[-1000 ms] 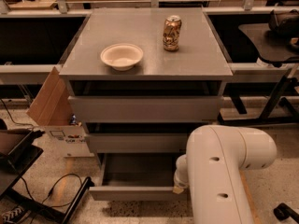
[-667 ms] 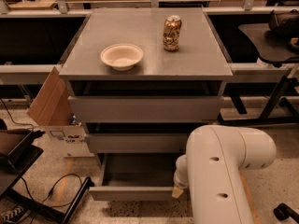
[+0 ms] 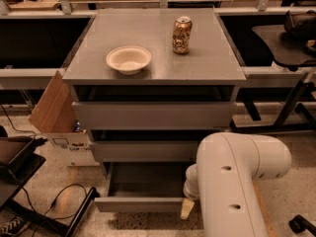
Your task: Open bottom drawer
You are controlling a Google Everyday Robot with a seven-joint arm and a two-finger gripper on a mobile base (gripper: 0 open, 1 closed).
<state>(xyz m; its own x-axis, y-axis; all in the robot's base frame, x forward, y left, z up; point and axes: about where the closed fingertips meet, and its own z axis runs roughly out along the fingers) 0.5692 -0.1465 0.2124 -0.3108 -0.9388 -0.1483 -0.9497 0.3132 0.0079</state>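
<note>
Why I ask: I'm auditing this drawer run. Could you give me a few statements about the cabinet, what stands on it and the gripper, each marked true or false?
1. The bottom drawer is pulled out, with its inside showing. True.
2. A bowl and a drinks can stand on the cabinet top. True.
3. The can lies on its side. False: it stands upright.
4. The gripper is up at the top drawer. False: it is low down, at the right end of the bottom drawer's front.
5. In the camera view, the bowl is to the right of the can. False: it is to the left of the can and nearer the front edge.
</note>
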